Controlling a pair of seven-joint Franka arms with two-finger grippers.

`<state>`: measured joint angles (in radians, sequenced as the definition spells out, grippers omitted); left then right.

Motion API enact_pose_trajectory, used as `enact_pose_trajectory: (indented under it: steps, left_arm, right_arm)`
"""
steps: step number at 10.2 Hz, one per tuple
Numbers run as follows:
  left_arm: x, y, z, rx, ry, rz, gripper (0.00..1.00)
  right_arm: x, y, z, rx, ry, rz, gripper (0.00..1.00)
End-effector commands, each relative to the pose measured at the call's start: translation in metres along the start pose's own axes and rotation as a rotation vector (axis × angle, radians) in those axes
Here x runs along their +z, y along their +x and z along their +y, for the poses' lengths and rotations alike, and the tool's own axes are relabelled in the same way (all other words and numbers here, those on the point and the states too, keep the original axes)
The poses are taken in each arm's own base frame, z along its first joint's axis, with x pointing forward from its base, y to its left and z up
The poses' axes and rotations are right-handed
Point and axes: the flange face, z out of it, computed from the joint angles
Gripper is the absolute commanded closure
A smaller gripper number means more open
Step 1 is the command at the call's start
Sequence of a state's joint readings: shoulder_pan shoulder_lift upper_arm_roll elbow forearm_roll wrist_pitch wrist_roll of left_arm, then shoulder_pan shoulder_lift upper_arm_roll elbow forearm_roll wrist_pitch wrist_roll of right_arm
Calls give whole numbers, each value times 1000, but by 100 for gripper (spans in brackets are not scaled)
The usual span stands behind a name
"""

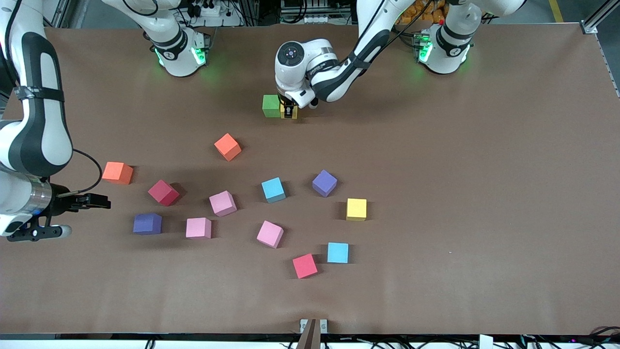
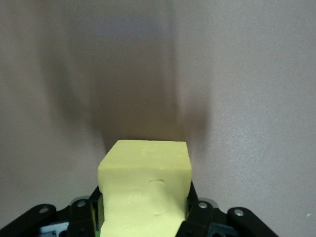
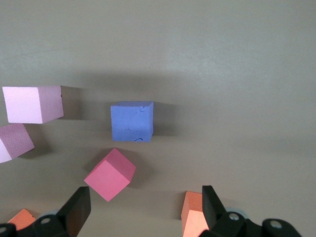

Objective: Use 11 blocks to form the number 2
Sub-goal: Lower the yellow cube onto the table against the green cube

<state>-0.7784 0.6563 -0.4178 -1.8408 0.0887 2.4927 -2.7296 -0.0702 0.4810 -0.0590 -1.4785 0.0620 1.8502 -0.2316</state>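
Left gripper (image 1: pixel 289 112) is down on the tabletop (image 1: pixel 460 194), jaws against the sides of a matte yellow cube (image 2: pixel 145 190) set beside the green cube (image 1: pixel 271 105), toward the left arm's end. Right gripper (image 1: pixel 99 200) waits wide open, empty, over the tabletop near the loose orange cube (image 1: pixel 117 172).

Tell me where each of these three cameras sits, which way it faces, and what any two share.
Front view: high across the table, facing both bases, both arms showing.
Left wrist view: looks down past the left gripper at the yellow block it holds.
Right wrist view: above scattered blocks, open right gripper showing.
Shared: front and right wrist views both show the purple block.
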Motion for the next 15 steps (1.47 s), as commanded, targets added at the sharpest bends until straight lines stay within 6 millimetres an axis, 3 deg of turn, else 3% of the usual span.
enact_pose_trajectory:
  steps: [1,9,10,12,14,15]
  left_arm:
    - [1,-6,-4,-55,-18,15,0]
    - [-9,-5,-7,-23,-43,37,0]
    - [-17,-3,-3,-15,-44,53,0]
    - [-36,-1,2,-1,-56,65,0]
    - [-50,3,-1,57,-44,108,0]
    - [-62,9,7,73,-39,129,0]
  right_arm:
    - [-5,-2,1,-6,18,10,0]
    - [-6,-1,1,-5,19,12,0]
    - [-6,-1,4,-1,21,12,0]
    - [-12,3,-20,-26,15,20,0]
    - [-11,2,-13,-25,13,20,0]
    - [-11,2,-12,-25,13,20,0]
